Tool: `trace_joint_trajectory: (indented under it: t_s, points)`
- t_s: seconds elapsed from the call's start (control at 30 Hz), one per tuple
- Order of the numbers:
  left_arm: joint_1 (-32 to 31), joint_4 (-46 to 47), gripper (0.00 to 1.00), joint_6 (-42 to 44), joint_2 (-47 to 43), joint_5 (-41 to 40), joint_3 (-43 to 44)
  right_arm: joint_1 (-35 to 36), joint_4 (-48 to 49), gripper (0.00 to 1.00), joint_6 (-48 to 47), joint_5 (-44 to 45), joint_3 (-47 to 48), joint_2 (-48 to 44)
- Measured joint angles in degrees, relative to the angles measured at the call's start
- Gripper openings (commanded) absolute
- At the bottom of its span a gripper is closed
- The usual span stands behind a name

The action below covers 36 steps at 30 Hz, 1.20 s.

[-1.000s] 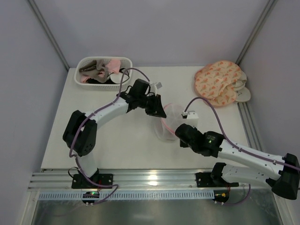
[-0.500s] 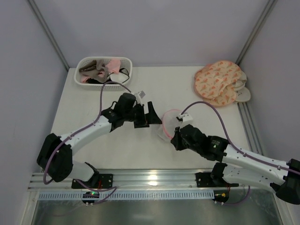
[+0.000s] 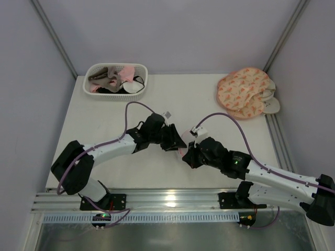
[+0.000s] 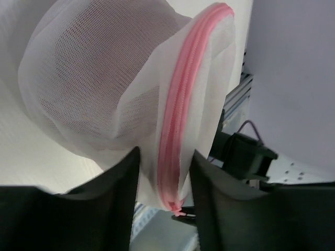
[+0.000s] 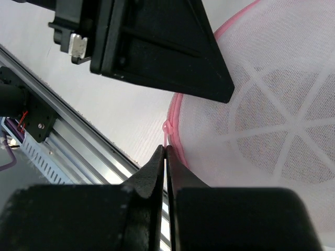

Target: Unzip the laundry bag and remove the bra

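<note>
Top view: bag near mid-desk, toward the near edge, mostly hidden between left gripper and right gripper, tips nearly meeting. Left wrist view: pink rim running between the fingers; gripper half spread astride it, mesh against both sides; clamped or not, cannot tell. Right wrist view: gripper pressed together, pinching the pull at the rim's end, left gripper just above. Risks, by judgement: with a loose left hold, whole bag dragged along instead of unzipping; thin pull slipping from the pinch; mesh snagging under the pull; grippers knocking together, being so close.
</note>
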Motion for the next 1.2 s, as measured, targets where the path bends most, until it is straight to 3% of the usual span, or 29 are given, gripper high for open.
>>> trace_joint_trajectory:
  t_s: [0.07,0.4,0.6,0.93,1.2]
  points:
    - [-0.1,0.9,0.00,-0.5,1.1,-0.1,0.0,0.0,0.0,0.04,-0.1,0.0,0.0,0.0]
    - [0.3,1.3,0.00,0.3,0.9,-1.3,0.0,0.0,-1.6,0.04,-0.3,-0.7,0.2,0.2]
    - [4.6,0.0,0.00,3.3,0.7,0.2,0.0,0.0,-7.8,0.04,-0.2,0.0,1.2,3.5]
    - [7.2,-2.2,0.00,9.0,0.7,5.2,2.0,-0.4,-23.4,0.04,8.5,16.6,5.6,6.0]
    - [7.2,-3.5,0.00,14.7,3.3,12.0,6.2,-4.6,-25.6,0.04,11.1,25.6,6.2,11.6]
